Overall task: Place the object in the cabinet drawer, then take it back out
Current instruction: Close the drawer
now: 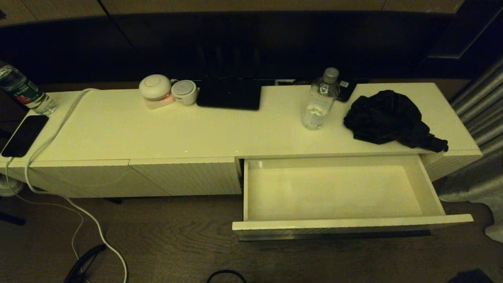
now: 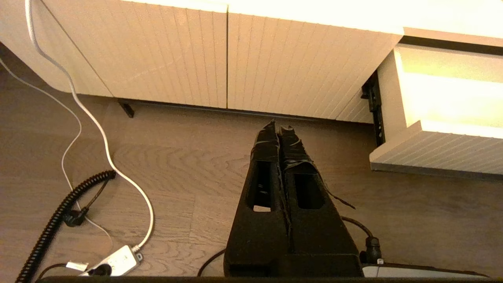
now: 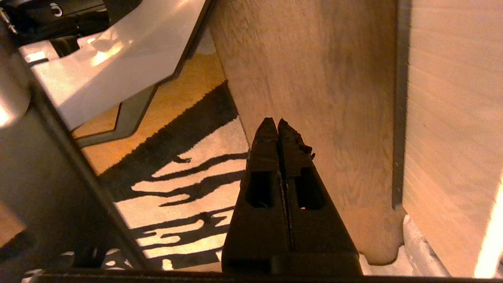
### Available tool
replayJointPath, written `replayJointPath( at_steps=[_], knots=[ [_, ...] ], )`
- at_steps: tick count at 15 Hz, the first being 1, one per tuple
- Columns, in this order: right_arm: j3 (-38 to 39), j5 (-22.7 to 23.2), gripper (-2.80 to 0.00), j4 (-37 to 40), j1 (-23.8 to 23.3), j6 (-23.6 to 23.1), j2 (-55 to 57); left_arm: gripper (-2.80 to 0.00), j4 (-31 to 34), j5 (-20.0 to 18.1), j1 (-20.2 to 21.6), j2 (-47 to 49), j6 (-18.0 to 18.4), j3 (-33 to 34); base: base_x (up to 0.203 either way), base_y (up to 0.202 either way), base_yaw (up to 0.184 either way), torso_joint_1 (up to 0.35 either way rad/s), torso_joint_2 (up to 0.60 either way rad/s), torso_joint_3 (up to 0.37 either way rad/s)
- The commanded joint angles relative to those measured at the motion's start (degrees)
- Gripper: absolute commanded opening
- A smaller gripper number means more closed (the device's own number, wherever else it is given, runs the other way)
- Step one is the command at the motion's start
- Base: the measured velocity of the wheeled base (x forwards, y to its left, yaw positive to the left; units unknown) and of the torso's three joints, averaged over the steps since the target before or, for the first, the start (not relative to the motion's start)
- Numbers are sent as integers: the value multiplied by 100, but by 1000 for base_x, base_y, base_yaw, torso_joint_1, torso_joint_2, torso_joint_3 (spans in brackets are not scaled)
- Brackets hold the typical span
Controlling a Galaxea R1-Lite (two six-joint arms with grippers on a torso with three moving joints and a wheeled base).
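- The wide shallow cream-white cabinet drawer [image 1: 334, 192] is standing pulled fully out from the right half of the long low cream-white cabinet [image 1: 220, 129], and its pale inside is showing nothing lying in it.
- The drawer's finely ribbed front [image 2: 440, 151] is showing in the left wrist view, with a dark slide rail running along its side.
- A crumpled black cloth-like bundle [image 1: 389, 118] is lying on the glossy cabinet top, right above the drawer's right part, with a dark stub sticking out toward the cabinet's right corner; what it is exactly cannot be told.
- A clear plastic water bottle with a grey cap [image 1: 320, 104] is standing upright just beside the bundle, to its left.
- A flat black rectangular device [image 1: 230, 93] is lying at the back edge, with two small round white gadgets [image 1: 165, 91] beside it.
- A second labelled bottle [image 1: 23, 92] and a dark phone [image 1: 23, 135] are sitting at the far left end, a white cable [image 1: 51, 133] trailing off the top down to the wooden floor.
- The left gripper [image 2: 279, 127] is hanging low over the floor before the handleless ribbed panels [image 2: 220, 59], its fingers pressed together on nothing.
- The right gripper [image 3: 277, 122] is moving near the cabinet, over a pale rug with dark streaks [image 3: 188, 188], its fingers likewise closed and empty.
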Motion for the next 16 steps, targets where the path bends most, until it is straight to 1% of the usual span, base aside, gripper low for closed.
replayJointPath(
  at_steps=[1, 3, 5, 7, 10, 13, 16],
  knots=[
    [-24, 2, -280, -711, -71, -20, 1022, -280, -6, 2, 0, -9, -6, 0, 0, 0, 0, 0, 0, 0],
    [-109, 7, -280, -1474, -140, -18, 1529, -280, -6, 2, 0, -9, -6, 0, 0, 0, 0, 0, 0, 0],
    [-318, 1, -280, -1958, -275, -18, 1845, -280, -6, 2, 0, -9, -6, 0, 0, 0, 0, 0, 0, 0],
    [-365, -37, -280, -2336, -328, -26, 2027, -280, -6, 2, 0, -9, -6, 0, 0, 0, 0, 0, 0, 0],
    [-380, -86, -280, -2997, -635, -35, 2406, -280, -4, 2, 0, -9, -6, 0, 0, 0, 0, 0, 0, 0],
    [-484, -248, -280, -3416, -835, -44, 2580, -280, -6, 2, 0, -9, -6, 0, 0, 0, 0, 0, 0, 0],
    [-690, -282, -280, -3681, -1026, -74, 2616, -280, 2, 2, 0, -9, -6, 0, 0, 0, 0, 0, 0, 0]
  ],
)
